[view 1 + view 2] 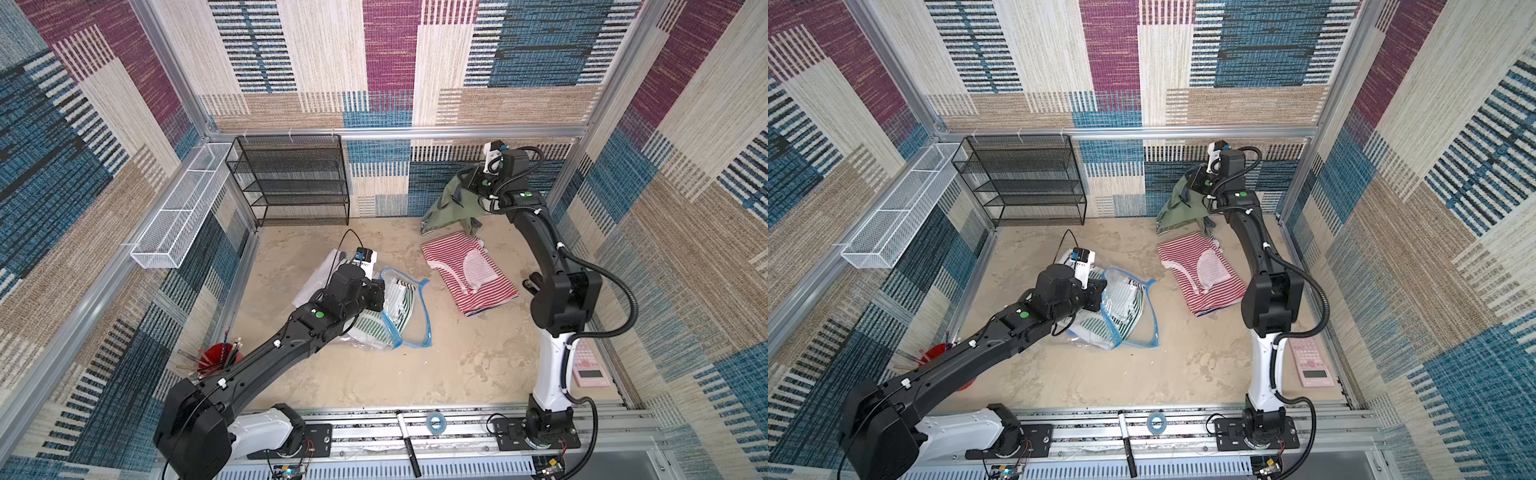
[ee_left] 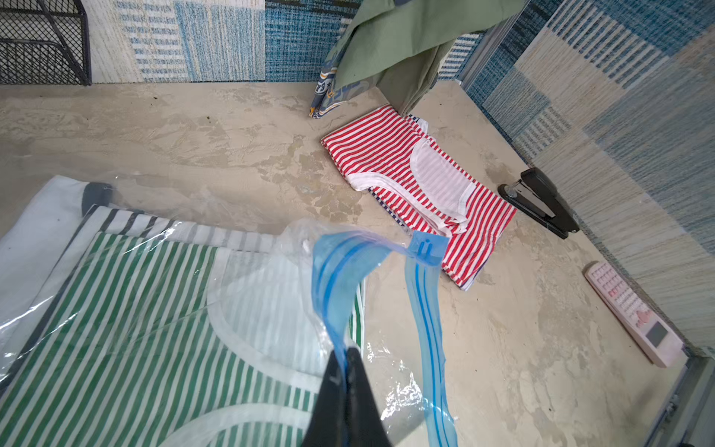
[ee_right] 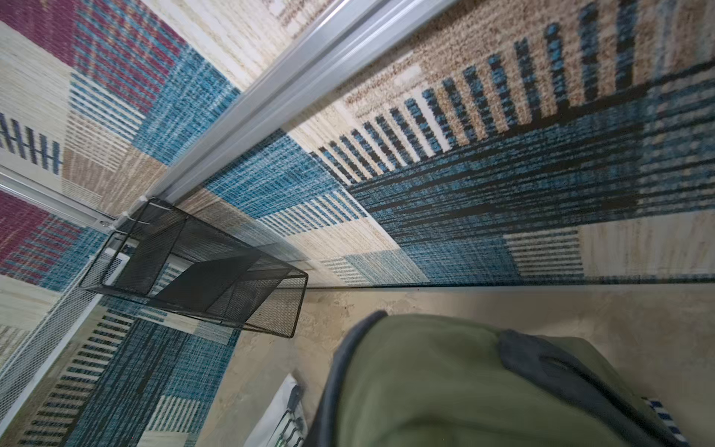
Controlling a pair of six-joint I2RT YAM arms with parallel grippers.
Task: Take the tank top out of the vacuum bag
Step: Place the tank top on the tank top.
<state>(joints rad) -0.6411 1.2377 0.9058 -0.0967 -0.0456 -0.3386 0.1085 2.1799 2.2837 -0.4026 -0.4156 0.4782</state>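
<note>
**Operator:** Report the left gripper [image 2: 345,358].

**Technician:** Jaws together, clamped on the blue zip strip [image 2: 336,271] of the vacuum bag [image 1: 415,332]. The strip rises from the pinch and folds over ahead of the fingertips. Its other run hangs just beside them.

**Operator:** Where is the bag relative to that gripper?

**Technician:** It lies on the table [image 1: 415,374], under and ahead of the gripper, with the mouth edge lifted at the pinch. The green-striped tank top [image 2: 147,309] is inside the clear plastic, lying flat to one side of the fingertips.

**Operator:** Report the right gripper [image 1: 468,188].

**Technician:** It is raised near the back wall, well apart from the left gripper. Cloth hides its fingers in every view. An olive garment [image 1: 446,208] hangs from it, so it is closed on that garment. The garment's lower edge touches the table.

**Operator:** What lies below it?

**Technician:** A red-striped tank top [image 1: 461,270] lies flat on the table, just beneath the hanging garment. It is nearer the right gripper than the left, and apart from the bag.
</note>
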